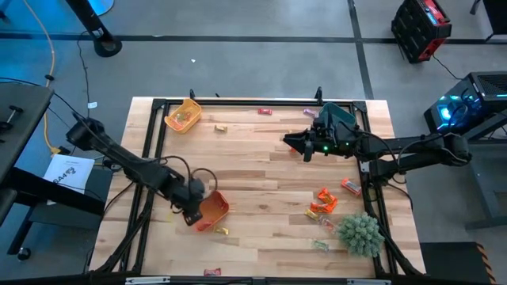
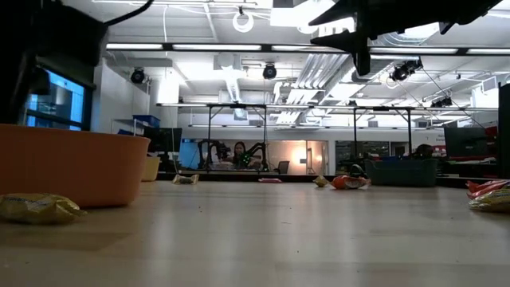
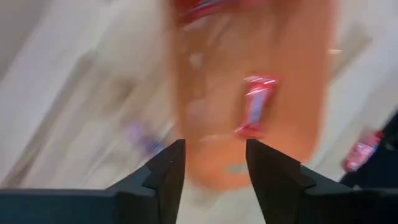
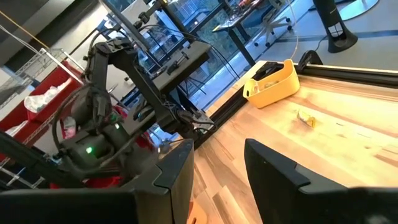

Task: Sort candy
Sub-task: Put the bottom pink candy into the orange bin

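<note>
The orange tray [image 1: 215, 209] stands on the table at the near left, with a red candy [image 3: 255, 106] lying in it. My left gripper [image 1: 196, 214] is open at the tray's left rim, with its fingers [image 3: 171, 165] apart. My right gripper [image 1: 287, 141] is open and empty, raised above the table just left of the teal tray [image 1: 339, 119]. Several orange and red candies [image 1: 323, 202] lie in a pile at the right. Single candies lie near the far edge [image 1: 265, 112], near the yellow tray [image 1: 220, 127] and beside the orange tray [image 1: 220, 230]. My left gripper has its open fingers at the orange tray's rim, coming from the table's left. The view is blurred, and I cannot tell whether the fingers touch the rim.
The yellow tray [image 1: 184, 116] stands at the far left corner. The spiky green plant ball [image 1: 360, 233] sits at the near right. More candies lie near the front edge [image 1: 212, 271] and beside the ball [image 1: 319, 245]. A black frame [image 1: 238, 101] runs round the table.
</note>
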